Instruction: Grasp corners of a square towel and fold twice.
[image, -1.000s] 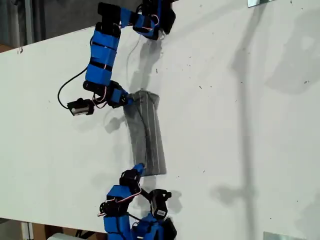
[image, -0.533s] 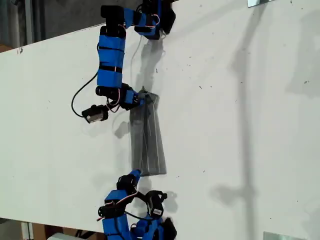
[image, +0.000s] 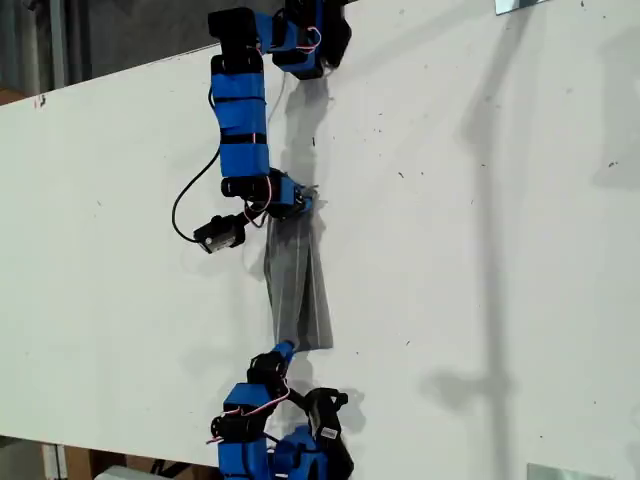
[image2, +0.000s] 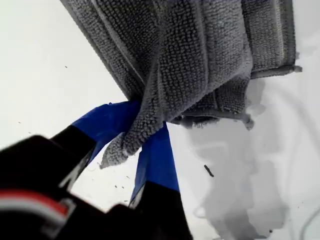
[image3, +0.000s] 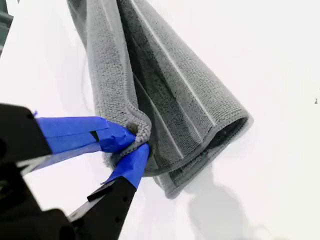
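Both pincers pinch opposite ends of the towel.

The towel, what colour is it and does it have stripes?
The towel is grey with thin pale stripes, clearest in the second wrist view.

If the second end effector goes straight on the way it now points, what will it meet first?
The towel: my second end effector is shut on its corner, and the folded layers lie directly ahead; beyond them, probably only bare table.
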